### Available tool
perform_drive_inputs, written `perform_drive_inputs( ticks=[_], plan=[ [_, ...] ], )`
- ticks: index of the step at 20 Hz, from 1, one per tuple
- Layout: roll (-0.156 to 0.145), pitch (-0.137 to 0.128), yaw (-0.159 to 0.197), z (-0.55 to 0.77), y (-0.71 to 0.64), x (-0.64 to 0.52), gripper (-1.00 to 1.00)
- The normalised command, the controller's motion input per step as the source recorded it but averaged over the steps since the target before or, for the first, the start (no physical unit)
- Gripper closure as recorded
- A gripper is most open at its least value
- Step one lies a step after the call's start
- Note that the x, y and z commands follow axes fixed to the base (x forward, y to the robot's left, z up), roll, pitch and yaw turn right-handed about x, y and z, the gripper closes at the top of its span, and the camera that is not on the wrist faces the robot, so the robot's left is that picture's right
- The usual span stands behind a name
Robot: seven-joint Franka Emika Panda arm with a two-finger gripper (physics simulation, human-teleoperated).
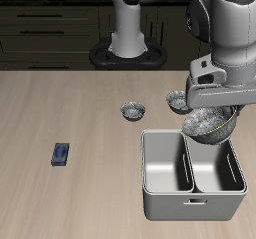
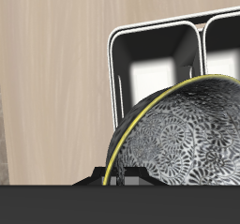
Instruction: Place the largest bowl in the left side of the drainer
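The end effector (image 1: pixel 212 115) is clamped on the largest bowl (image 1: pixel 208 126), holding it tilted above the drainer's (image 1: pixel 148 183) back rim at the frame's right. Two smaller bowls (image 1: pixel 134 110) sit on the desk (image 1: pixel 60 103) just behind.

On my exterior feed I see a light wood-grain counter (image 1: pixel 60 103) carrying a few extra items. A small speckled bowl (image 1: pixel 133 110) sits upright near the middle of the counter, toward the back. A second speckled bowl (image 1: pixel 177 101) of about the same look sits near it, a little farther back, partly cut off from my view, so I cannot judge which is wider. Well apart from both, nearer the front edge, a small dark blue rectangular object (image 1: pixel 60 155) lies flat. Behind the counter I see dark cabinets (image 1: pixel 50 28) with drawer fronts.
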Motion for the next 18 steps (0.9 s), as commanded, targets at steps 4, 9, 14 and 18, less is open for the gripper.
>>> perform_drive_inputs(
  ticks=[4,9,14,18],
  plan=[
    [0.013,-0.007,0.008,0.06,0.06,-0.03,1.00],
    [-0.001,-0.029,0.005,0.17,-0.03,0.01,1.00],
    [0.006,0.002,-0.002,-0.01,0.02,0.00,1.00],
    [0.011,0.002,-0.011,0.00,0.06,-0.02,1.00]
  ],
)
